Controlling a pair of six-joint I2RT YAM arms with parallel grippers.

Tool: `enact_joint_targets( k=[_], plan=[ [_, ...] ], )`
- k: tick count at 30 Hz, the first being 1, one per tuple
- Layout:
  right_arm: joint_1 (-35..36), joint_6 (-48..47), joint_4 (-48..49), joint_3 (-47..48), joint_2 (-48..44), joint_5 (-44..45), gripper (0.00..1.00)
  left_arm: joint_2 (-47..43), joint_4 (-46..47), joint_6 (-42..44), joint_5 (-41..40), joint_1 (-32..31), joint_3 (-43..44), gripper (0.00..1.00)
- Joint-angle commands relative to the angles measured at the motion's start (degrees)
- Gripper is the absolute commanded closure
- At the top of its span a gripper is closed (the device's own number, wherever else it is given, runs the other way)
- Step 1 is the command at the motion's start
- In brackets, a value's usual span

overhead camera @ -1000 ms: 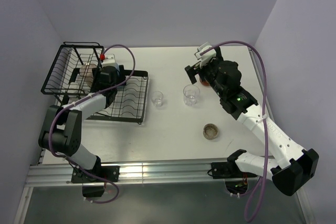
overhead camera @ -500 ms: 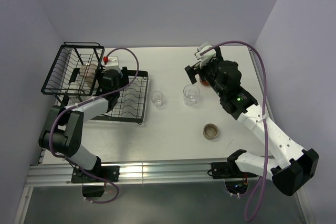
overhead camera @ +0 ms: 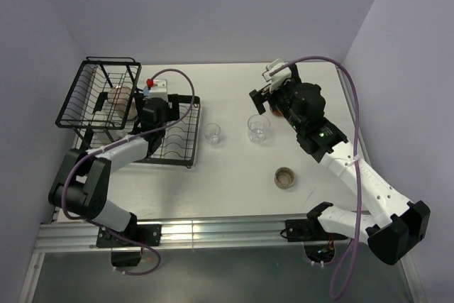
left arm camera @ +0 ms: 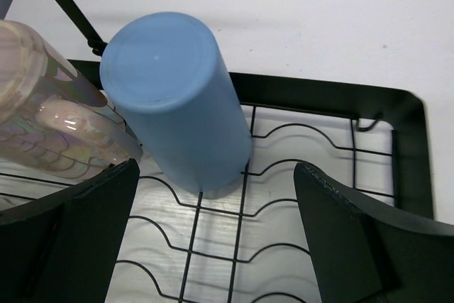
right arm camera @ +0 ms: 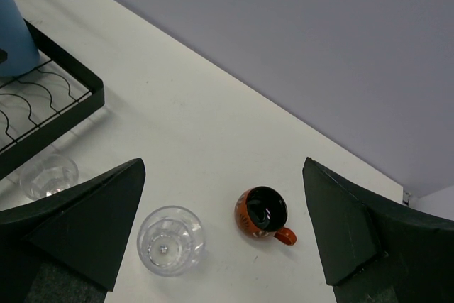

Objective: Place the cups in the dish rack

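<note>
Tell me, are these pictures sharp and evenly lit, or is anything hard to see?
Top view: soft, even light, faint shadows; the two glasses nearly vanish against the white table. Left wrist view: the blue tumbler is crisp, but the pincer fingers are dark and featureless. Right wrist view: sharp too, its fingers likewise near-black silhouettes.

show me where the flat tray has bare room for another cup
Free: in the left wrist view, the flat tray's wires right of the blue tumbler; also the table in front of the tray, left of the low brownish cup. Crowded: the tray's left, where the tumbler stands beside the pinkish mug.
</note>
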Motion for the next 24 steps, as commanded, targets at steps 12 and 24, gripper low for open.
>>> enact_joint_targets(
  k=[12,24],
  plan=[
    [-1.4,0.7,0.4,0.8,-0.4,-1.1,0.00,-16.6,-20.5,-0.9,8.4,-5.8,1.9,0.01],
    [-12.6,10.1,-21.1,16.1,14.8,-10.6,0.04,-22.0,-47.6,8.8,38.8,-6.0,20.2,0.01]
  ],
)
